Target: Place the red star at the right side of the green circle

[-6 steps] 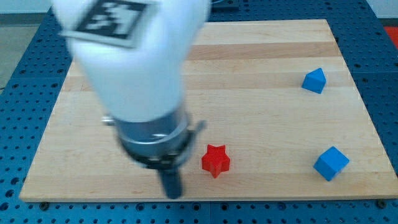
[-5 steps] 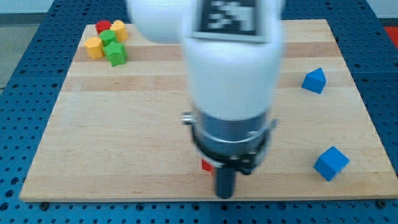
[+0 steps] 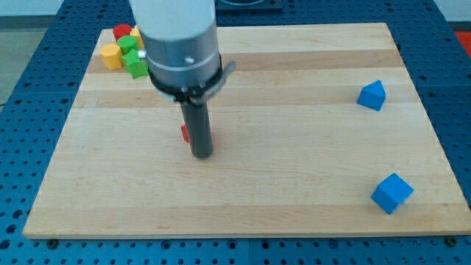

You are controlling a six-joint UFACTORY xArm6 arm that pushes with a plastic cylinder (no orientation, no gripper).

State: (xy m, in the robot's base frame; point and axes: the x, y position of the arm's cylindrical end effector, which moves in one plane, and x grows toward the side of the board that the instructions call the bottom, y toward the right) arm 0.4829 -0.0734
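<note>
**Red star hidden behind the rod, left of board centre**

The red star point(image 3: 185, 133) lay left of the board's centre, almost wholly covered by the dark rod; only a red sliver showed at the rod's left edge, its shape not discernible. My tip point(image 3: 202, 154) rested on the wooden board point(image 3: 294, 184) just near and right of that sliver, apparently touching the block. The arm carried no pincer, so no open or closed state applied. At the far left corner sat a cluster: a green block point(image 3: 136, 65), a second green block point(image 3: 127, 44), a red block point(image 3: 121, 32), and two yellow blocks point(image 3: 110, 55) point(image 3: 139, 34); which green one was the circle could not be told. Two blue blocks point(image 3: 372, 96) point(image 3: 391, 193) stood well apart at the right.
</note>
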